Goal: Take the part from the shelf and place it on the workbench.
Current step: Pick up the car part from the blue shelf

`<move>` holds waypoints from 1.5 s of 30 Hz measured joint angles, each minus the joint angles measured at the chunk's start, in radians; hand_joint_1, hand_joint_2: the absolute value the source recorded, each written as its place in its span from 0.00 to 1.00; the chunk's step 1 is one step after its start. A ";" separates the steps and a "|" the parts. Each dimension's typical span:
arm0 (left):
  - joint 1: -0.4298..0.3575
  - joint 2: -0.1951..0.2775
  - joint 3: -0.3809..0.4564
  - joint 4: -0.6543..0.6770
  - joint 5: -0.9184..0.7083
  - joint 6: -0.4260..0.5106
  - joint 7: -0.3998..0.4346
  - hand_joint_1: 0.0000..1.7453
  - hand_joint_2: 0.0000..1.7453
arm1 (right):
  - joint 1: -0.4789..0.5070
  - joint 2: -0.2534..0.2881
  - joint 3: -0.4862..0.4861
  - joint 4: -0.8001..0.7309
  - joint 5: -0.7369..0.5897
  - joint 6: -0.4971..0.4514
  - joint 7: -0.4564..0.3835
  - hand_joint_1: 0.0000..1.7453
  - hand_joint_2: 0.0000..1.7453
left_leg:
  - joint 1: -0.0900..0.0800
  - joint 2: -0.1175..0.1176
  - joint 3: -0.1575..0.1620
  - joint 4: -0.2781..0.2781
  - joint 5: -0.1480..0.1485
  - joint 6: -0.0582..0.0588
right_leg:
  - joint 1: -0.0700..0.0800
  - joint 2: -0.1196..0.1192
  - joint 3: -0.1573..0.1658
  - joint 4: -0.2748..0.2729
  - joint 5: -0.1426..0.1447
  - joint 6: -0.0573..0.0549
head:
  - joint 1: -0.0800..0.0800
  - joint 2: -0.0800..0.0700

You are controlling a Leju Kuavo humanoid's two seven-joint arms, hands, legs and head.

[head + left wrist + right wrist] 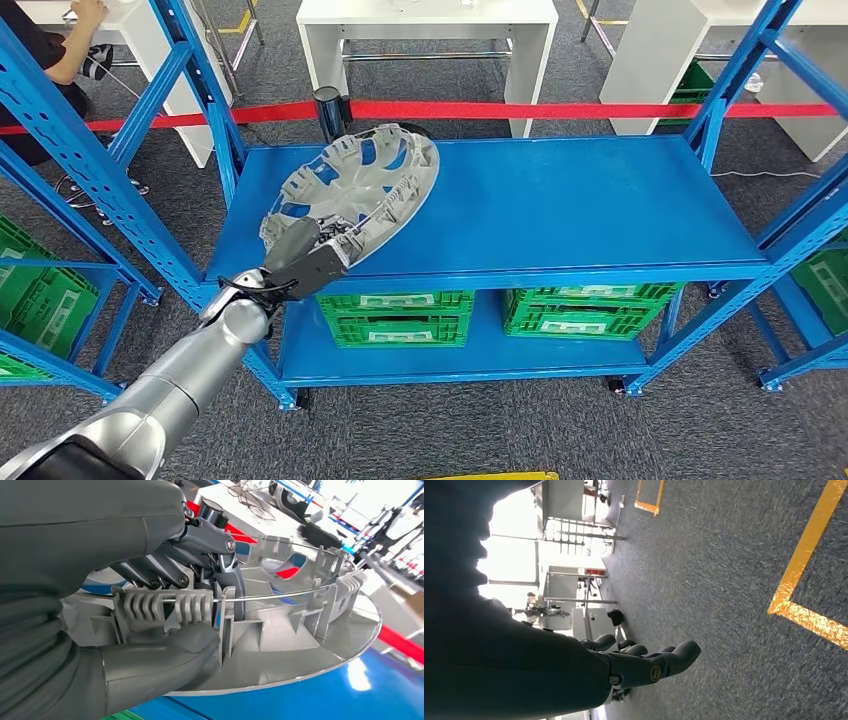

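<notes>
The part is a grey wheel cover (362,188), inner side up, with ribs, clips and a wire ring. It lies at the left of the blue shelf top (560,205), tilted, its near edge raised. My left hand (303,257) grips that near edge. In the left wrist view the thick thumb (165,655) lies over the rim of the wheel cover (300,630) and the darker fingers (210,555) curl over the ribbed clips from above. My right hand (644,662) hangs over the grey carpet, fingers loosely apart, holding nothing.
Blue uprights (110,180) frame the shelf on both sides. Green crates (400,315) sit on the lower level. A red barrier tape (560,110) and a black post (328,110) stand behind, then white tables (430,30). A person (50,50) sits at the far left.
</notes>
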 joint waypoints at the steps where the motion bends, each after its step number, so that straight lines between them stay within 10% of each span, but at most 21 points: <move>1: 0.000 -0.002 0.008 0.000 0.012 -0.002 -0.002 1.00 1.00 | 0.000 0.000 -0.003 0.000 -0.001 -0.001 0.000 0.00 1.00 | 0.000 0.000 0.000 0.000 0.000 0.000 | 0.000 0.000 0.000 0.000 0.000 0.000 | 0.000 0.000; 19: -0.006 -0.016 0.157 -0.012 0.203 -0.062 -0.012 1.00 1.00 | 0.000 0.000 -0.026 0.000 -0.001 -0.016 0.000 0.00 1.00 | 0.000 0.000 0.000 0.000 0.000 0.000 | 0.000 0.000 0.000 0.000 0.000 0.000 | 0.000 0.000; 34: -0.090 0.081 0.443 -0.078 0.451 -0.103 0.009 1.00 1.00 | -0.001 -0.005 -0.033 0.000 0.020 -0.032 0.000 0.00 1.00 | 0.000 0.001 -0.001 0.000 0.001 0.000 | 0.000 0.001 -0.002 0.001 0.000 0.000 | 0.000 0.000; 45: -0.121 0.069 0.471 -0.132 0.437 -0.176 0.056 1.00 1.00 | -0.011 -0.005 -0.037 0.000 0.020 -0.033 -0.007 0.00 1.00 | 0.000 0.000 -0.003 0.000 0.001 0.000 | 0.000 0.000 -0.002 -0.001 0.001 0.001 | 0.000 0.000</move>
